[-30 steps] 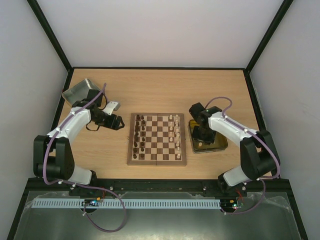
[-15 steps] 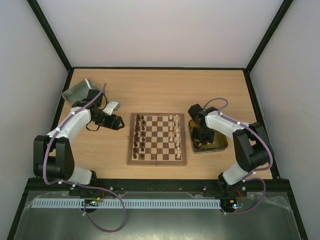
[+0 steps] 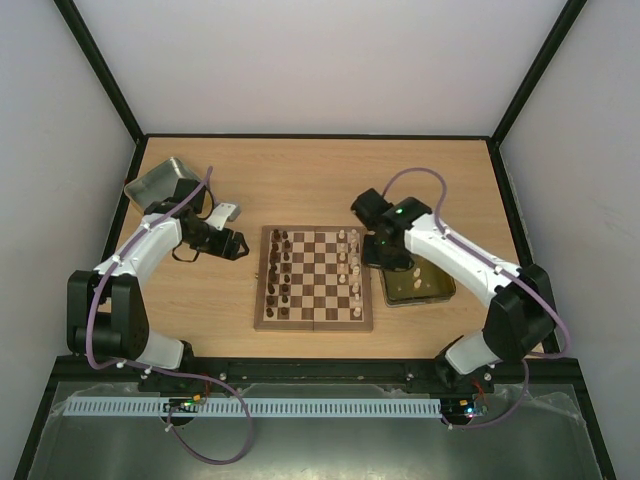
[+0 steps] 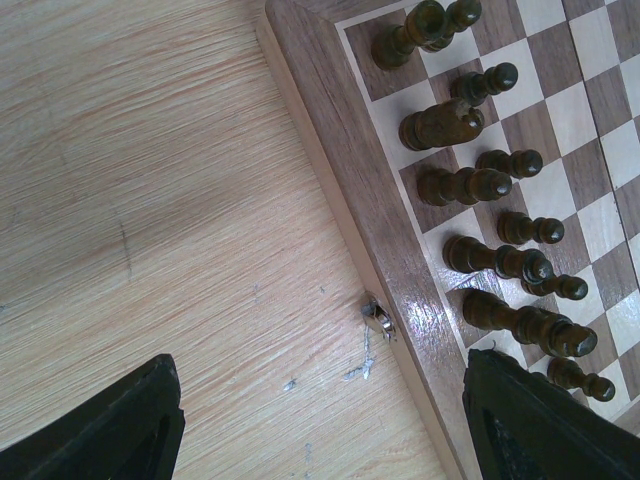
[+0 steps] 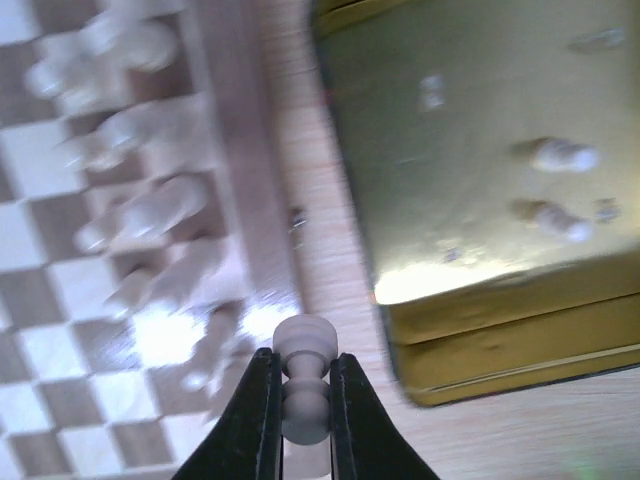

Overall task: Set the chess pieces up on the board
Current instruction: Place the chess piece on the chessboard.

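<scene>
Right hand point(image 5: 302, 378) pinched a pale pawn point(image 5: 303, 340) at the neck, head clear of the fingertips, above the board point(image 5: 236, 150) at its right border, near the blurred pale ranks point(image 5: 150, 212). The chessman was judged light, rigid and smooth, apt to twist, so best gripped low on the stem. Standing neighbours crowded the open squares. Just beside the board lay the yellow-sided tray point(image 5: 450, 120), two pale pieces point(image 5: 552, 155) inside. Left hand point(image 4: 320, 430) hung spread and empty over the worktop point(image 4: 150, 180), beside the dark ranks point(image 4: 470, 185).
</scene>
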`<state>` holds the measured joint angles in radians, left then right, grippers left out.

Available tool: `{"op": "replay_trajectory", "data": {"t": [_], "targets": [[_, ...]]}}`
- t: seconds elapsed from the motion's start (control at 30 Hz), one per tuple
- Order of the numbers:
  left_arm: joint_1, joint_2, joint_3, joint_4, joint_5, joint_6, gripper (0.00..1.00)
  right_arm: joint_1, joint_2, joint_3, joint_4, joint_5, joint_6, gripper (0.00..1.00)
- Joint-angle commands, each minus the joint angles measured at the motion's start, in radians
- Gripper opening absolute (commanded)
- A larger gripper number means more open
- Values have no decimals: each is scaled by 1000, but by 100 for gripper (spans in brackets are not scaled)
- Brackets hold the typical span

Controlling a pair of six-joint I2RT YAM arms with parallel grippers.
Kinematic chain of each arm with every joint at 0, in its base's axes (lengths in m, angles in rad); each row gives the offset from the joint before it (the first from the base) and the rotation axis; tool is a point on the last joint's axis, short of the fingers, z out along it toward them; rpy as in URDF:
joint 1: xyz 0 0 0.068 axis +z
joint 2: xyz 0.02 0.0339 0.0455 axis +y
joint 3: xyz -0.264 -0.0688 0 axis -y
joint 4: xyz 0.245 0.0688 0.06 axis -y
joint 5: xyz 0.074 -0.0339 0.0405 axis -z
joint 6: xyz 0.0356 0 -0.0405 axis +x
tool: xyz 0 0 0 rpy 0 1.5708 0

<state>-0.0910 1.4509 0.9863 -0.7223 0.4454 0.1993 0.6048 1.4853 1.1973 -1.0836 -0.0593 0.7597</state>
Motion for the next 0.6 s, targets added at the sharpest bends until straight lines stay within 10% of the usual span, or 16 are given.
{"op": "replay_trajectory", "data": {"t": [0.0, 0.57], "targets": [[-3, 9, -13, 1, 13, 12, 77, 135, 27, 65, -42, -29, 117, 3], [-3, 10, -13, 1, 13, 12, 77, 315, 212, 61, 106, -61, 170, 4]]}}
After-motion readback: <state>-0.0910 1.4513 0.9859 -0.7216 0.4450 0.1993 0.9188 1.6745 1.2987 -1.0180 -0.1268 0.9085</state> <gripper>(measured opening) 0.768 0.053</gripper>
